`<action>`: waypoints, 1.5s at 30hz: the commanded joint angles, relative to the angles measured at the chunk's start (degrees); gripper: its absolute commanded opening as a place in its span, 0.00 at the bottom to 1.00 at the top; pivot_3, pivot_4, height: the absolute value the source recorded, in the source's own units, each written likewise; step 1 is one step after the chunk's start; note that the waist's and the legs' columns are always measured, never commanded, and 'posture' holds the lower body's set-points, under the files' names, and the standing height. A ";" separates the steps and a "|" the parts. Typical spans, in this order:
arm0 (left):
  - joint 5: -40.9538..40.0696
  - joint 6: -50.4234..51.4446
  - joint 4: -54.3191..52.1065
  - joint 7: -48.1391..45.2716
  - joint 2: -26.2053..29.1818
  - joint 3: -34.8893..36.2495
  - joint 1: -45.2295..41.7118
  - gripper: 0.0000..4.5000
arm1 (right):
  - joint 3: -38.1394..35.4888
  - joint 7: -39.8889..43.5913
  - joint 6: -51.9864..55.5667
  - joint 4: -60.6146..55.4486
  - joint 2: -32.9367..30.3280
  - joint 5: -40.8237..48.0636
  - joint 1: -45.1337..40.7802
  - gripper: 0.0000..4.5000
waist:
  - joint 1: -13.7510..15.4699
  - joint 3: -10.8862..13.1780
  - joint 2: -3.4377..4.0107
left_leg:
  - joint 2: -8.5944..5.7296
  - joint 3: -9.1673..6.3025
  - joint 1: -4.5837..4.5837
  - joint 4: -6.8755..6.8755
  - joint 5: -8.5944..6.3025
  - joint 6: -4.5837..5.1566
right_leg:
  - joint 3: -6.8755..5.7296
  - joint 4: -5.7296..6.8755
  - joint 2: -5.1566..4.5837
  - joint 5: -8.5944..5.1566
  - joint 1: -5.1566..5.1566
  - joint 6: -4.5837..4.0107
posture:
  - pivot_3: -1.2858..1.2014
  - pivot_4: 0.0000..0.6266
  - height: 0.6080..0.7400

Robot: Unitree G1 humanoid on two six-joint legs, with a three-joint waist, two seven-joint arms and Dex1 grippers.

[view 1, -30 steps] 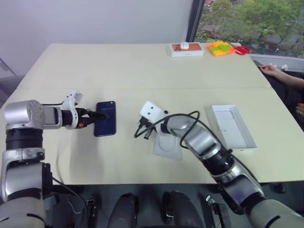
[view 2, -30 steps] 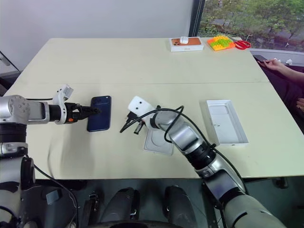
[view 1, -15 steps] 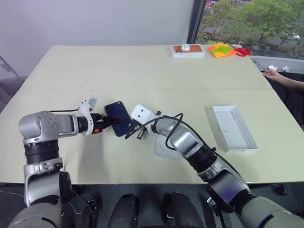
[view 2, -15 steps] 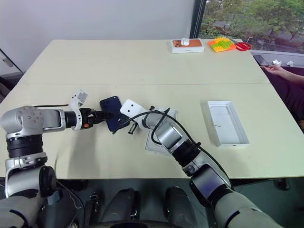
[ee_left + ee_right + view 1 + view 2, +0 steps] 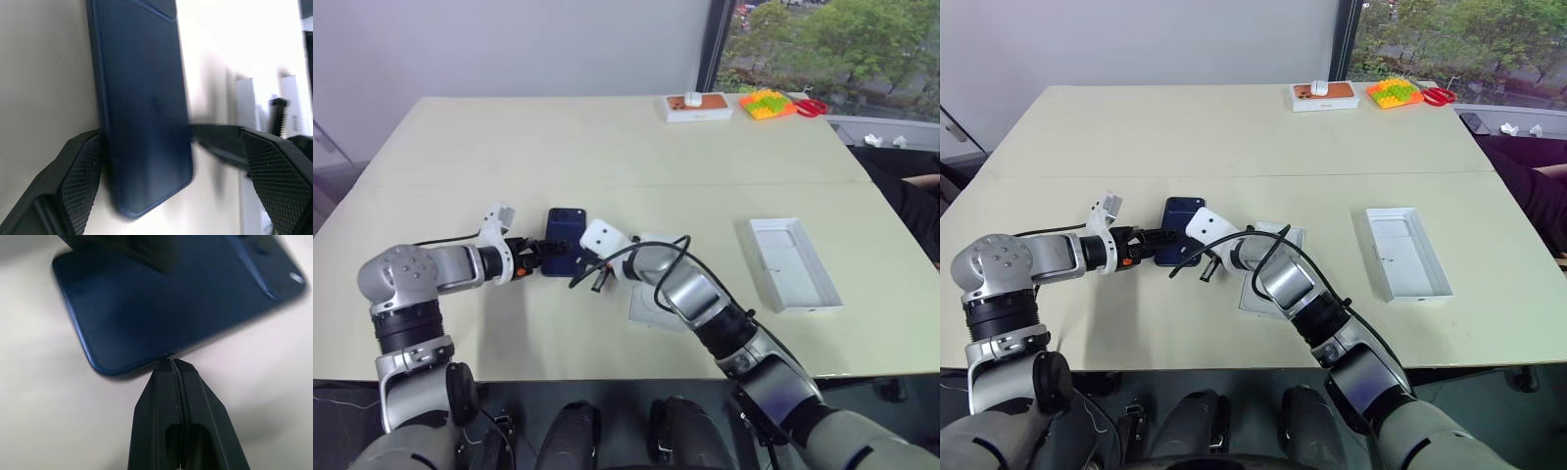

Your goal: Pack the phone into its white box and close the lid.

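Observation:
The dark navy phone (image 5: 566,254) lies flat on the cream table, left of centre. My left gripper (image 5: 171,142) is open, at one long edge of the phone. One of its fingers (image 5: 80,181) rests against the phone's long edge; the other stands apart from it. My right gripper (image 5: 171,363) is shut, and its joined tips touch the phone's other long edge near a corner. The white box (image 5: 790,262) lies open at the right, well apart from both grippers. A pale flat rectangular piece (image 5: 651,304) sits under my right forearm, partly hidden; I cannot tell whether it is the lid.
At the far edge stand a small orange-topped box (image 5: 698,105), an orange and green block (image 5: 766,100) and red scissors (image 5: 813,102). A person's dark sleeve (image 5: 918,184) shows at the right edge. A black cable (image 5: 636,257) loops off my right wrist.
The phone has slid right towards the pale piece, turning askew and then straight again. My left gripper followed it right. My shut right gripper moved left onto the phone's edge.

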 commanded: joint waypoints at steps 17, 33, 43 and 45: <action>-6.00 2.96 9.88 4.53 4.54 0.32 -1.37 1.00 | -0.14 1.56 -0.25 -1.65 1.14 0.01 0.92 0.00 | -1.32 0.00 -0.01 | 0.02 -0.04 0.01 -0.06 0.00 -0.01 | -0.01 0.00 0.04 0.00 -0.03 0.00 | 0.52 0.24 1.00; -0.96 1.92 11.04 -1.45 8.39 -1.89 -3.56 0.60 | 0.01 1.23 1.02 -3.15 -0.18 -0.78 1.14 0.00 | -1.45 0.02 -0.04 | 0.08 -0.04 -0.01 -0.20 0.06 -0.12 | 0.00 0.03 0.07 0.00 -0.17 -0.01 | 0.52 0.24 1.00; 0.29 2.95 9.98 -4.02 8.78 -0.70 -3.17 0.40 | -0.33 1.95 4.52 -10.94 -4.98 -0.94 2.49 0.00 | -1.39 0.04 -0.06 | 0.07 -0.04 -0.09 -0.21 0.07 -0.15 | 0.00 0.02 0.04 0.00 -0.23 -0.01 | 0.52 0.24 1.00; 0.36 2.96 9.77 -4.30 8.71 -0.71 -3.23 0.19 | -0.70 1.96 5.57 -12.96 -5.84 -0.75 2.70 0.00 | -1.34 0.05 -0.12 | 0.06 -0.04 -0.19 -0.20 0.07 -0.15 | -0.01 0.02 0.03 0.00 -0.32 -0.01 | 0.52 0.24 1.00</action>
